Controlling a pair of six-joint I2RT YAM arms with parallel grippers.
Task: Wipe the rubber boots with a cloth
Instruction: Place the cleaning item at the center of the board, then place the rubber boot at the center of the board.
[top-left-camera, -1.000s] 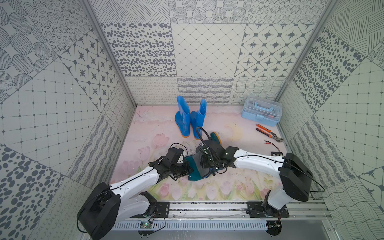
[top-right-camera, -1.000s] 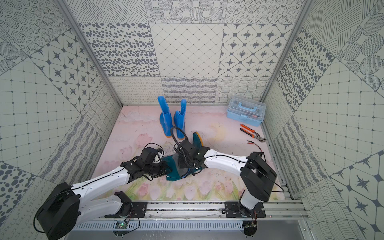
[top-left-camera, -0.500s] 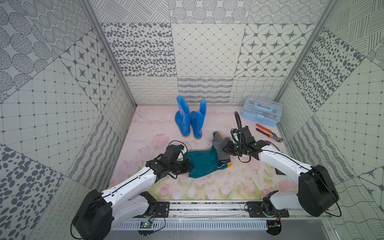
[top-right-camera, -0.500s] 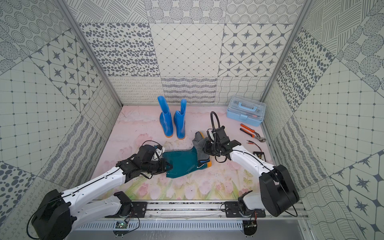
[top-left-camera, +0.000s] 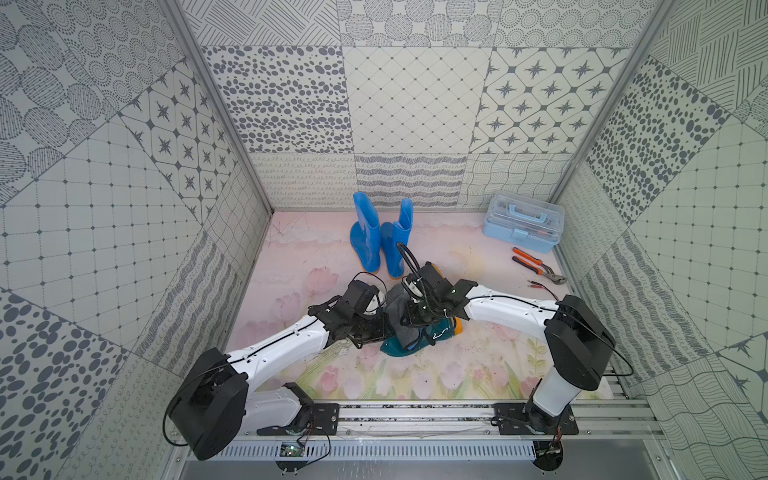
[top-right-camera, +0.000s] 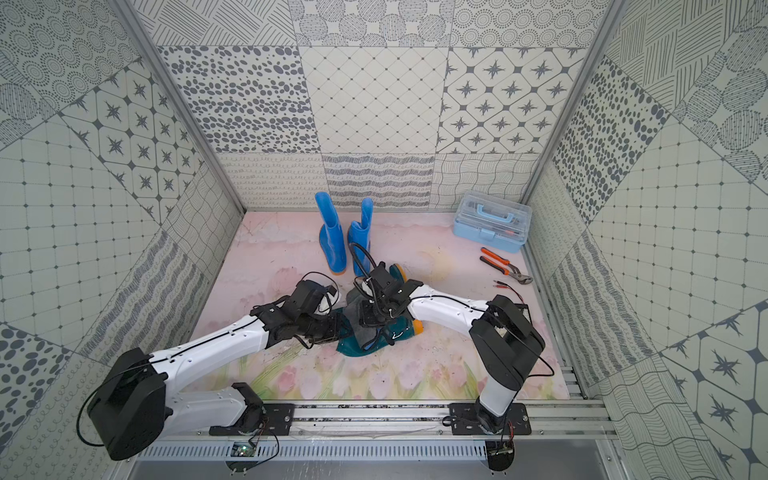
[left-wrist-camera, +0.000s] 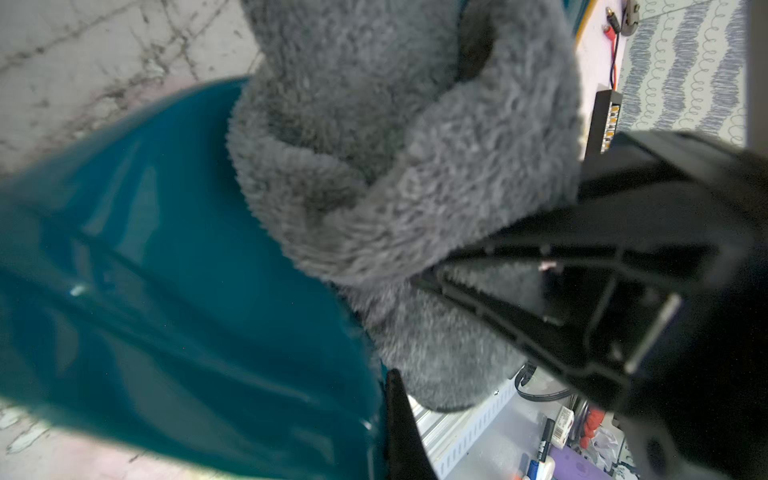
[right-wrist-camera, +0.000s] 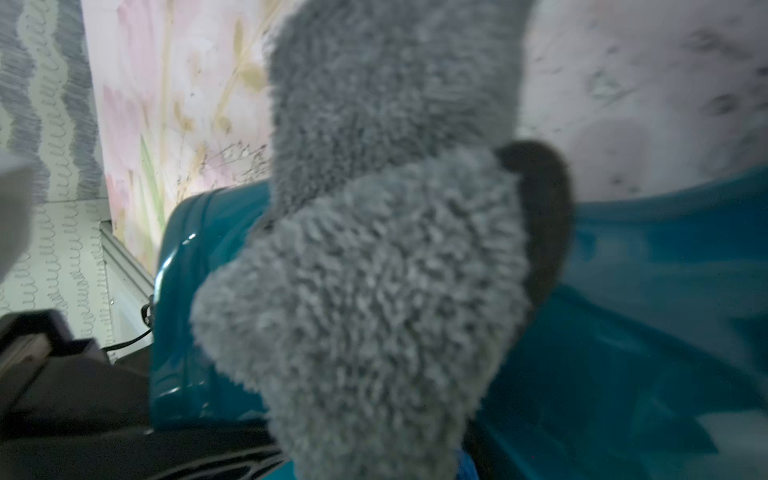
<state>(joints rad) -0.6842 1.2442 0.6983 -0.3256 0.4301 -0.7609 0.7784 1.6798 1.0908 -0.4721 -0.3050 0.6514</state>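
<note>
Grey-on-white patterned walls (top-left-camera: 415, 104) of dots, stars, grids and waves close me in on three sides. Under my arms lies a pink mat (top-left-camera: 415, 386) printed with tulips and scuffed with dark marks. Along its near edge runs the metal rail (top-left-camera: 415, 415) that carries both my bases.

A pale blue toolbox (top-left-camera: 523, 222) with a clear lid sits in the far right corner. The blue boots (top-left-camera: 368, 237) stand upright side by side near the back wall.

The teal boot (top-left-camera: 432, 336) lies on its side mid-mat, with its orange sole toward my right arm. My left gripper (top-left-camera: 376, 330) is closed on the open end of its shaft. My right gripper (top-left-camera: 411, 320) is clamped on the grey cloth (top-left-camera: 397, 301), which drapes over that shaft.

Orange-handled pliers (top-left-camera: 536, 266) lie near the toolbox, with red-tipped leads (top-left-camera: 540, 286) just beside them.

Both top views show a white squiggle on the teal foot; I cannot tell print from glare. Only my wrist views show the cloth's (right-wrist-camera: 365, 291) fluffy pile pressed against the glossy rubber (right-wrist-camera: 623, 311). Only my left wrist view shows the cloth (left-wrist-camera: 374, 166) pinched in my right gripper's black fingers (left-wrist-camera: 498, 291). That view also catches a marker pen (left-wrist-camera: 544, 440) beyond the rail, its label too blurred to read.
</note>
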